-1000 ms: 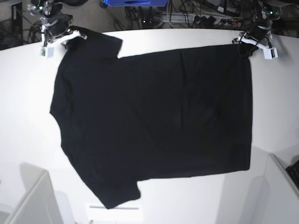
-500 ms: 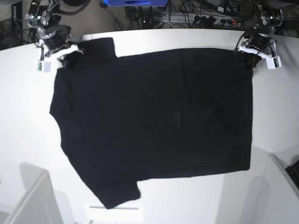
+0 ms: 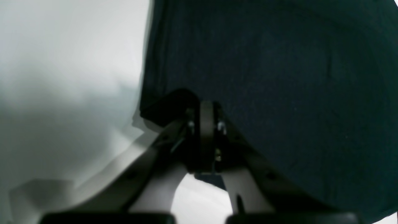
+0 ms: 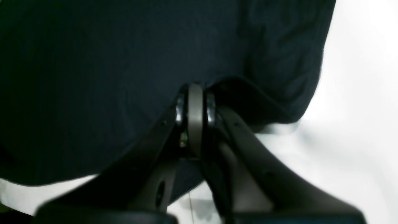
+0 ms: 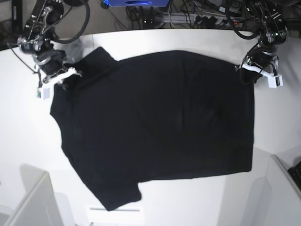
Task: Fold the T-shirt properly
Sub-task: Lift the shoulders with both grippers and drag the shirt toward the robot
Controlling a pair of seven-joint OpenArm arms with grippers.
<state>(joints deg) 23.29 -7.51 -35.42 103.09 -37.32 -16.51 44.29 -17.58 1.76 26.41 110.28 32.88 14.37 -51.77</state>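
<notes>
My left gripper [image 3: 206, 107] is pinched tight on a corner of the T-shirt [image 5: 155, 127]; jaws are together with black cloth bunched between them in the left wrist view. In the base view that gripper [image 5: 248, 70] sits at the shirt's top right corner, at the hem end.

My right gripper [image 4: 195, 90] is likewise clamped on the T-shirt, with a fold of dark fabric humped over the fingertips in the right wrist view. In the base view it [image 5: 66, 77] holds the shirt's top left edge, beside the upper sleeve, which lies rumpled and pulled inward from the gripper.

The T-shirt lies spread on the white table [image 5: 28, 136], plain black side up, no print visible. The body is mostly flat; the far edge between my two grippers is lifted well off the table at both pinch points. The lower sleeve points toward the table's near edge. The hem runs straight down the shirt's right side.

Containers: a pale bin [image 5: 33, 202] stands off the shirt's lower left corner, another [image 5: 282, 188] off its lower right. I can't tell what's inside either.

Cables and gear [image 5: 188, 14] sit beyond the table's far edge, above the shirt.
</notes>
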